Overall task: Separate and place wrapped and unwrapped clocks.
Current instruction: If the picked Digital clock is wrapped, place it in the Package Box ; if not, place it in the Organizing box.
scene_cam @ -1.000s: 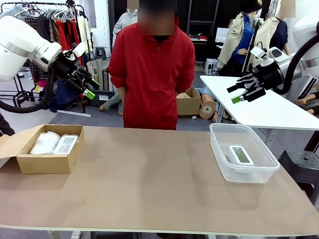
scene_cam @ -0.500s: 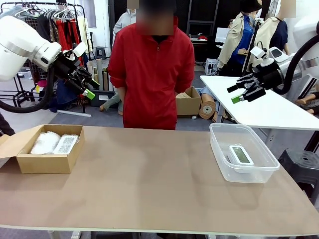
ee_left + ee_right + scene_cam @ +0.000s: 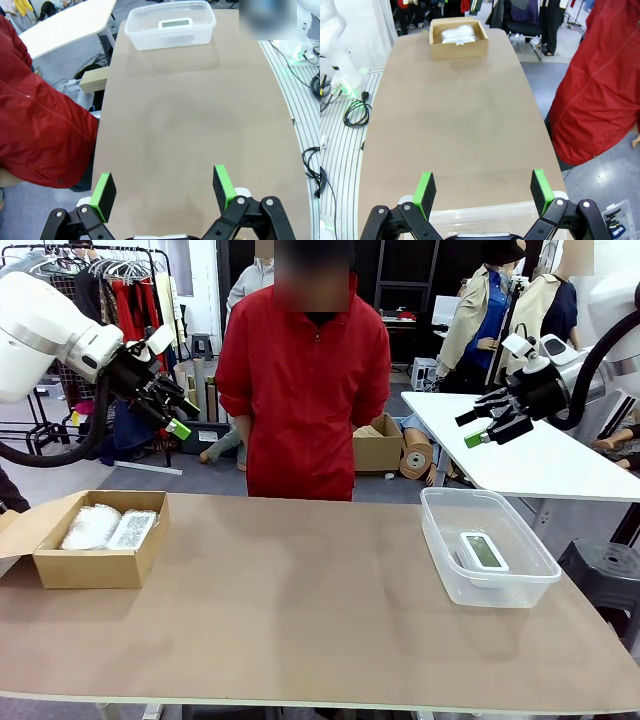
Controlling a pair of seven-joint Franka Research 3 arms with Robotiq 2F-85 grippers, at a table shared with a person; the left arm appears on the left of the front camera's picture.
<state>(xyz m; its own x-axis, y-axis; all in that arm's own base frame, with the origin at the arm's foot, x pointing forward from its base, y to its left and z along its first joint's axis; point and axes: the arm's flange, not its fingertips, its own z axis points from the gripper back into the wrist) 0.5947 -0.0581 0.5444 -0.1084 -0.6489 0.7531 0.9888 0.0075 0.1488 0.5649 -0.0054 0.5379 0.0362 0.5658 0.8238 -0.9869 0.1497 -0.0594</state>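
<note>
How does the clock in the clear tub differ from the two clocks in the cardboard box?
The bare clock shows a grey screen; the wrapped clocks are bundled in crinkly plastic. The bare clock lies alone in the clear plastic tub; the wrapped clocks lie side by side in the cardboard box. All are white.

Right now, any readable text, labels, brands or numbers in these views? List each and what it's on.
No text reads clearly in any view.
Unwrapped clock in the clear plastic tub: grey screen, digits too small to read.
Wrapped clocks in the cardboard box: crinkly film, no print legible.
Cardboard box: no marking visible on its sides.
</note>
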